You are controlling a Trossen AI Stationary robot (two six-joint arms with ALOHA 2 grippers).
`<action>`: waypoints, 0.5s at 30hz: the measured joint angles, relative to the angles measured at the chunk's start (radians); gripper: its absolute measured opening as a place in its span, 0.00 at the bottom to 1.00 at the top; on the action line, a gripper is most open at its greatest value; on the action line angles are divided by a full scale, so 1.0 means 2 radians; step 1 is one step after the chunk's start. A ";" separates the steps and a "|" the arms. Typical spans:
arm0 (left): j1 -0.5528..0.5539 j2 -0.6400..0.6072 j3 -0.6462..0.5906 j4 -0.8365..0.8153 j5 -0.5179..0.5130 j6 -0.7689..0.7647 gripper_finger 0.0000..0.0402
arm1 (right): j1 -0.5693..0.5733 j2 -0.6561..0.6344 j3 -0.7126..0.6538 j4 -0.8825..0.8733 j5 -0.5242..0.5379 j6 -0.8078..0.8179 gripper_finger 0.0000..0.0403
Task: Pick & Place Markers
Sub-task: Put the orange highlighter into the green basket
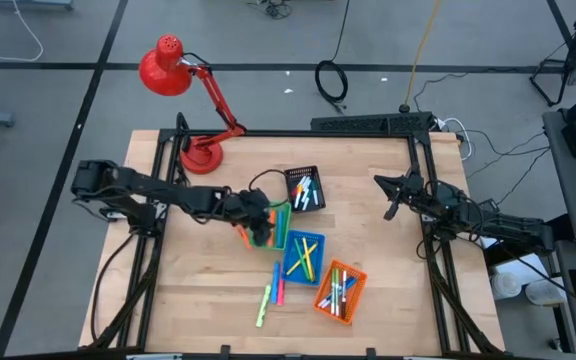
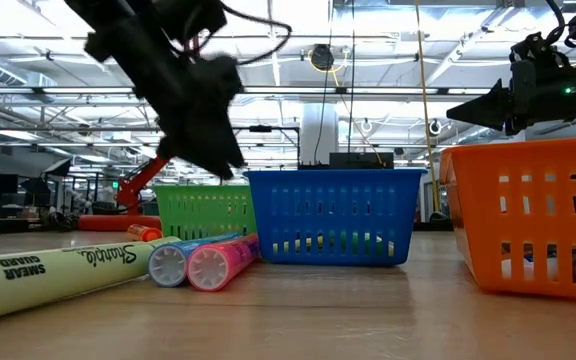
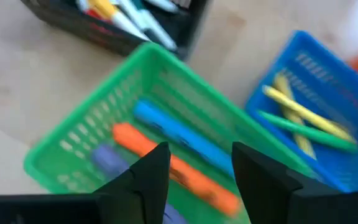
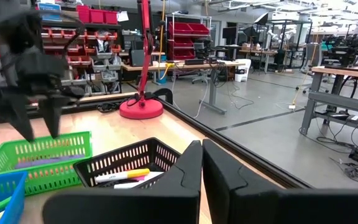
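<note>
My left gripper hangs open over the green basket, touching nothing. An orange marker, a blue one and a purple one lie on that basket's floor. In the high view the left gripper covers part of the green basket. More markers lie in the blue basket, the orange basket and the black basket. A few loose markers lie flat on the table. My right gripper waits shut in the air over the table's right side.
A red desk lamp stands at the table's far left corner. The four baskets crowd the table's middle. Bare wood shows to the right of the baskets and along the near left. In the low view the loose markers lie close to the near edge.
</note>
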 joint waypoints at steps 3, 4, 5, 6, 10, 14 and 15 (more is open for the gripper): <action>0.007 -0.037 0.002 -0.060 0.044 -0.024 0.45 | 0.000 0.000 0.000 0.000 0.000 0.000 0.00; 0.009 -0.052 0.001 -0.091 0.050 -0.037 0.45 | 0.000 0.000 0.000 0.000 0.000 0.000 0.00; 0.008 -0.065 0.001 -0.122 0.052 -0.052 0.45 | 0.000 0.000 0.000 0.000 0.000 0.000 0.00; 0.006 -0.075 0.001 -0.145 0.051 -0.068 0.45 | 0.000 0.000 0.000 0.000 0.000 0.000 0.00; -0.015 -0.095 0.001 -0.256 0.010 -0.149 0.45 | 0.000 0.000 0.000 0.000 0.000 0.000 0.00; -0.031 -0.089 0.000 -0.310 -0.054 -0.232 0.45 | 0.000 0.000 0.000 0.000 0.000 0.000 0.00; -0.033 -0.083 0.001 -0.308 -0.063 -0.250 0.45 | 0.000 0.000 0.000 0.000 0.000 0.000 0.00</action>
